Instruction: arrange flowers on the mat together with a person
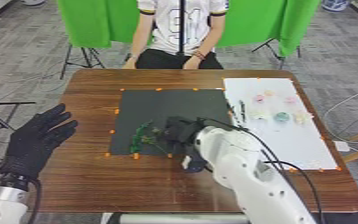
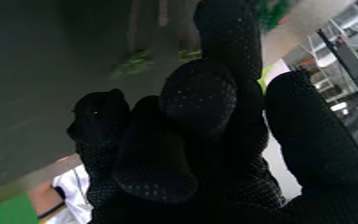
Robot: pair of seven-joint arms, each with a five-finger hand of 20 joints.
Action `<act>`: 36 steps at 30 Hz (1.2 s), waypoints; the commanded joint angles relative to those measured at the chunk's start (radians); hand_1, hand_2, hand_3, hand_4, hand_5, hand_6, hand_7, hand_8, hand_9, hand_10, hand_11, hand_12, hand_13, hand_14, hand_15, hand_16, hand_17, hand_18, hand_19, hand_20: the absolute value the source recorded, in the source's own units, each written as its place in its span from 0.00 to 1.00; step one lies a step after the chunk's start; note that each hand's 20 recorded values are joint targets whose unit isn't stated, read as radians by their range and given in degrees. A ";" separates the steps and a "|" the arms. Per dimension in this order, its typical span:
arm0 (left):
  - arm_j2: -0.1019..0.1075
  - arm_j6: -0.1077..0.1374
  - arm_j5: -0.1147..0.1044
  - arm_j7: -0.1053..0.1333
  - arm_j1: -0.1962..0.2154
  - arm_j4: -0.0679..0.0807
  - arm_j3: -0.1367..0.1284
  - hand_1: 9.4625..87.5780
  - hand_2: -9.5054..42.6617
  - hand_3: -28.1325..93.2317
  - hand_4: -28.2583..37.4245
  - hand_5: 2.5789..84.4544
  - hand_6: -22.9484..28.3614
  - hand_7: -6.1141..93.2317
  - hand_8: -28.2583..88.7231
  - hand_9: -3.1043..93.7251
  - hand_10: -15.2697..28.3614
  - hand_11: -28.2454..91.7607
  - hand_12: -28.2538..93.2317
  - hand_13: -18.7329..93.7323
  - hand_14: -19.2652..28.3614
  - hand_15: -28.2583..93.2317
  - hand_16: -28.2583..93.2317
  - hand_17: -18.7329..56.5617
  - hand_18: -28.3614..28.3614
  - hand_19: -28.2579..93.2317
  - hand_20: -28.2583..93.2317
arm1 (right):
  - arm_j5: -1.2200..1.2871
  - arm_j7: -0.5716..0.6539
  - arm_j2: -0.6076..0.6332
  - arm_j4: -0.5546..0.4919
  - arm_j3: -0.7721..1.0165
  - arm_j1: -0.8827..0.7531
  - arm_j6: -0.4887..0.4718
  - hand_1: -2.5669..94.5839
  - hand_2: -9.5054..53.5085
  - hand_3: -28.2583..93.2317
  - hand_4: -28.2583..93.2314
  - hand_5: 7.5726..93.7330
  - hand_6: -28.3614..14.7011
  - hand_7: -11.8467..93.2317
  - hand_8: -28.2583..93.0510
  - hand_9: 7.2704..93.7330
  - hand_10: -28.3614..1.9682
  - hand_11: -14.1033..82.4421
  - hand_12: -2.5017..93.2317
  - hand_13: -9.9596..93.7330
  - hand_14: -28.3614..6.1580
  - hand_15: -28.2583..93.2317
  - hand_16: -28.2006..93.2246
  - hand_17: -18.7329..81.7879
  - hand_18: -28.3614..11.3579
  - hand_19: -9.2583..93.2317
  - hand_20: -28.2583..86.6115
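Now the right hand [image 1: 182, 131] is over the near part of the dark mat [image 1: 171, 102], inside its edges; whether it grips anything I cannot tell. Green stems [image 1: 138, 138] lie just left of it. Pale flowers [image 1: 282, 117] sit within the white sheet [image 1: 304, 150]. The left hand [image 1: 35, 139], open, hovers by the table's left edge.

Green sprigs [image 1: 138, 137] lie on the black mat [image 1: 162, 104], pale flowers [image 1: 282, 117] beside it.
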 commanded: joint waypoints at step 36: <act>-0.009 0.005 0.002 -0.004 0.012 0.003 0.000 0.22 0.20 0.82 0.06 0.47 0.57 0.20 0.18 0.37 0.67 0.41 0.35 0.41 0.75 0.53 0.24 0.16 0.92 0.64 0.36 | -0.136 0.004 0.002 0.092 -0.080 0.019 0.000 0.25 0.42 0.83 0.09 0.92 0.64 0.44 0.16 0.96 0.56 0.65 0.40 0.89 0.54 0.90 0.50 0.61 0.07 1.00 0.64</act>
